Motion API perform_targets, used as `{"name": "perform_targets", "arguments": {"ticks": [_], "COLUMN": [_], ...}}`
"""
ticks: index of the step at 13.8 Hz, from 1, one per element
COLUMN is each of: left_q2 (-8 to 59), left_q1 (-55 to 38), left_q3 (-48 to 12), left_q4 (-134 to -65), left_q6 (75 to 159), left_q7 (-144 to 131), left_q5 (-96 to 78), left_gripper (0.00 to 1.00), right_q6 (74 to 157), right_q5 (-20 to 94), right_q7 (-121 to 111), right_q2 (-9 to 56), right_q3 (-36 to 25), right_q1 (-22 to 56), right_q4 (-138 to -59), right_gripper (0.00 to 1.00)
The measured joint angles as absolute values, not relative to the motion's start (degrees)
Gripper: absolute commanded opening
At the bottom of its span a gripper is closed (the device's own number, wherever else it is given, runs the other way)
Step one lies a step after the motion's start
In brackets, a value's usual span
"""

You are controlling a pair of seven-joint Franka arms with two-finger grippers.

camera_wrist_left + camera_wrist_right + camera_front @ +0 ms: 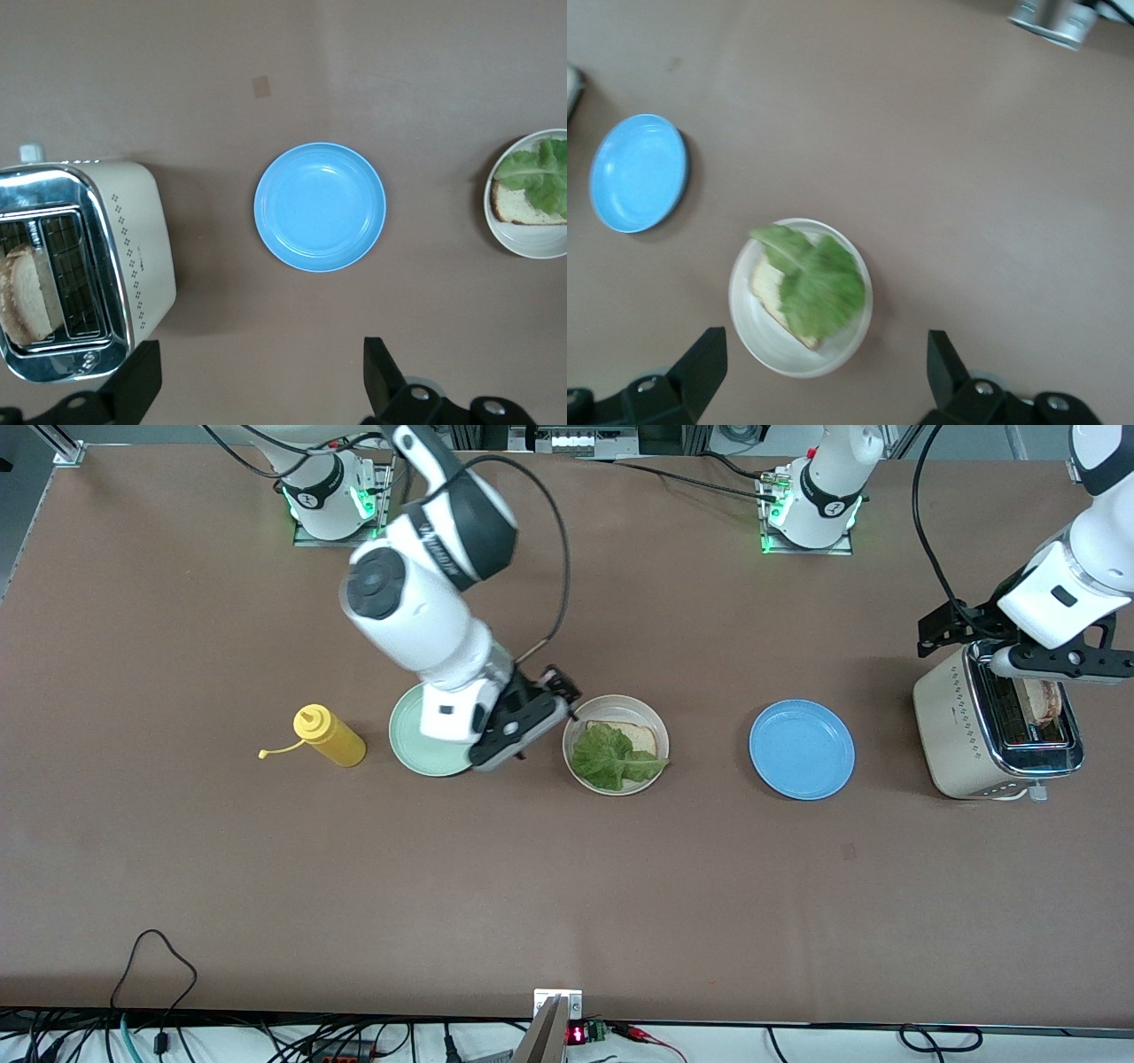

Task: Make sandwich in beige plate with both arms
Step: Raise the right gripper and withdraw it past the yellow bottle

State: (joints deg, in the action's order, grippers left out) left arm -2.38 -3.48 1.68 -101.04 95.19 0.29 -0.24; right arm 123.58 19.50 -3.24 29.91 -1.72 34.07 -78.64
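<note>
lettuce leaf [613,757] flat, atop bread slice [634,736]

The brown counter [567,886] carries a row of things. At the right arm's end stands a yellow squeeze bottle [330,736], then a mint-green plate [416,744], the beige plate [592,771], a blue plate [802,749] — and, at the left arm's end, a cream toaster [961,726] standing upright.
</note>
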Motion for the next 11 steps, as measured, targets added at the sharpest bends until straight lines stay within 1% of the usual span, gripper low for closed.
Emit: {"name": "perform_targets", "arguments": {"ticks": [2, 5, 7, 9, 11], "left_q2": [-0.97, 3.33, 5.99, 8.13, 9.38], "left_q1": [-0.53, 6.05, 9.63, 10.64, 11.48], "left_q3": [1.85, 2.18, 2.27, 2.26, 2.25], "left_q4": [-99.59, -96.61, -96.11, -96.15, -97.45], "left_q6": [94.55, 91.99, 91.97, 93.62, 97.77], "left_q7": [0.17, 0.71, 1.84, 4.0, 6.58], "left_q5": [-0.2, 1.05, 5.57, 11.19, 13.06], "left_gripper": [1.0, 1.0, 1.0, 1.0, 1.0], "right_q6": [121.21, 118.94, 115.36, 111.89, 110.1], "right_q5": [19.5, 19.5, 19.5, 19.38, 17.13], "right_q7": [-2.95, -5.61, -10.46, -14.37, -16.21], "right_q2": [29.76, 29.89, 29.8, 29.27, 28.33], "right_q3": [-1.82, -1.82, -1.87, -2.02, -2.24], "right_q1": [28.76, 21.46, 17.22, 12.01, 7.31], "right_q4": [-79.15, -80.55, -80.61, -80.54, -80.49], "right_gripper": [1.0, 1.0, 1.0, 1.0, 1.0]}}
